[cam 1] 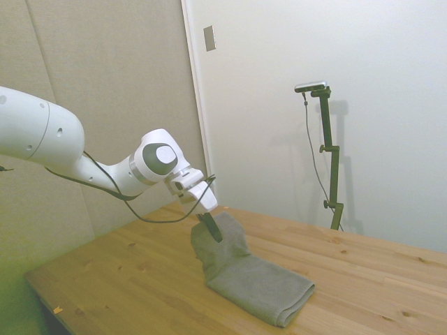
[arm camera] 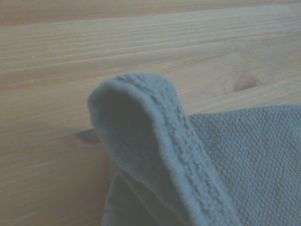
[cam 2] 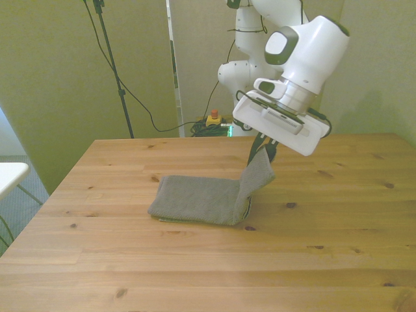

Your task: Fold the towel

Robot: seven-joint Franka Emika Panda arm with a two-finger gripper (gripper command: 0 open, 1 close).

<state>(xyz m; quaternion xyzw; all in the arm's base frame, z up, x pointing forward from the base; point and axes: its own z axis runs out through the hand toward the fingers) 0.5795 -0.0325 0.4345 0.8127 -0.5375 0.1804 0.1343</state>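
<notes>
- The plain grey terry-cloth towel (cam 2: 201, 198) lies on the wooden table (cam 2: 208, 260), near its middle, most of it flat in a thick layered oblong.
- One end of the towel, toward the front view's right, is raised off the table and stands up in a steep flap.
- The white arm's two-finger hand (cam 2: 263, 148) is clenched on the top edge of that raised flap, its dark fingers (cam 1: 209, 227) pinching the cloth from both sides.
- The hand is tilted, hanging above the towel's lifted end.
- In the wrist view the towel's ribbed hem (arm camera: 174, 141) curls up in a rounded loop over the table's wood grain.
</notes>
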